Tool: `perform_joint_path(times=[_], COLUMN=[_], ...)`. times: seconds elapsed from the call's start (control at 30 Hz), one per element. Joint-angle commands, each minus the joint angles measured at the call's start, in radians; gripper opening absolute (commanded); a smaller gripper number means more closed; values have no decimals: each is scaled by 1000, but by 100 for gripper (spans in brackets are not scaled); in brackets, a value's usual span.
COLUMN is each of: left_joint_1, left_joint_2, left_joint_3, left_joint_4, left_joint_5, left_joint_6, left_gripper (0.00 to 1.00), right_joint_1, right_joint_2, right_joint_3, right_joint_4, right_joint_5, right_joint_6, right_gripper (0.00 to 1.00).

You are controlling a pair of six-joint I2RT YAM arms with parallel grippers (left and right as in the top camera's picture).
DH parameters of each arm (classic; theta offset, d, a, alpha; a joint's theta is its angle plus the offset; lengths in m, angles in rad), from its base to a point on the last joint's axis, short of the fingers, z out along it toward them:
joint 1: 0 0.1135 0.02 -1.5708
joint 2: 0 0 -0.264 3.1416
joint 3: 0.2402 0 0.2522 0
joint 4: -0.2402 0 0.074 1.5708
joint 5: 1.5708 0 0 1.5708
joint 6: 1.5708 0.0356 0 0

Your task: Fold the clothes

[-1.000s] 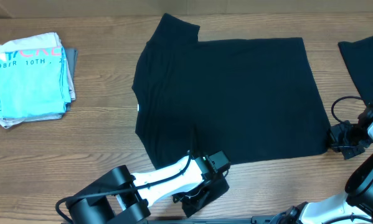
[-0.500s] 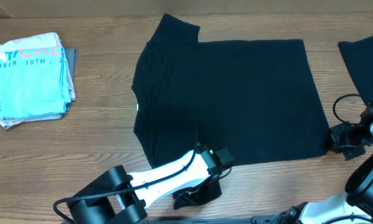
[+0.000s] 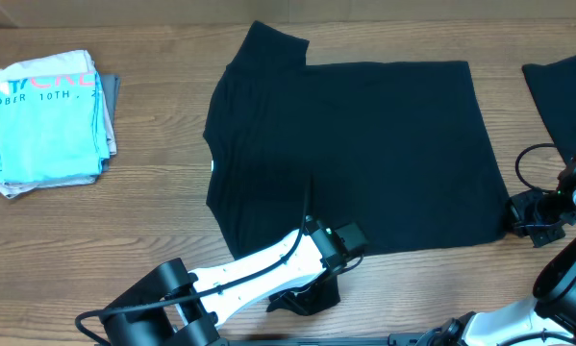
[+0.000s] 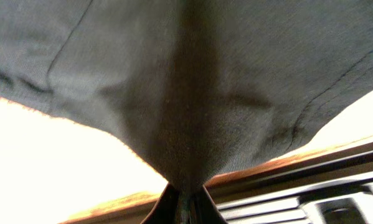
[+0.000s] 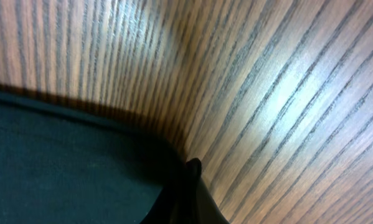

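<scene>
The T-shirt (image 3: 355, 154) lay spread flat at the centre of the worktop (image 3: 153, 221). The left gripper (image 4: 183, 198) was closed on the shirt's near edge, with fabric pinched between its jaws. The right gripper (image 5: 189, 171) was clamped on the shirt's near right corner, low against the worktop.

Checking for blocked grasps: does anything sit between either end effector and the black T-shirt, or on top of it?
Nothing visible. The left end effector and right end effector are both shut on the black T-shirt; its top is bare, and the light-blue T-shirt lies apart.
</scene>
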Motion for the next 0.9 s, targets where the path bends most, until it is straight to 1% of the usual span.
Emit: perform_joint_path(times=[0.0, 0.1, 0.2, 0.4, 0.57, 0.67, 0.87], left_joint_1=[20, 40, 43, 45, 59, 111, 297], left_joint_2=[-26, -57, -106, -217, -262, -266, -265], left_joint_3=[23, 23, 23, 23, 39, 88, 200], left_joint_4=[-48, -66, -60, -60, -80, -117, -130], left_joint_5=[-68, -63, -43, 4, 0, -5, -52], left_joint_6=[-55, -91, -94, -116, -117, -83, 36], left_gripper=[4, 4, 4, 4, 4, 4, 4], right_joint_1=[-2, -2, -2, -2, -1, -1, 4], right_joint_2=[-3, -13, -31, -74, -92, -92, -92], right_joint_3=[28, 29, 43, 124, 187, 227, 271], right_joint_4=[-5, -17, -45, -146, -203, -229, -230], right_joint_5=[23, 24, 26, 20, -14, -59, -76], right_joint_6=[4, 8, 8, 20, 30, 11, 4], right_gripper=[4, 4, 4, 4, 4, 4, 4])
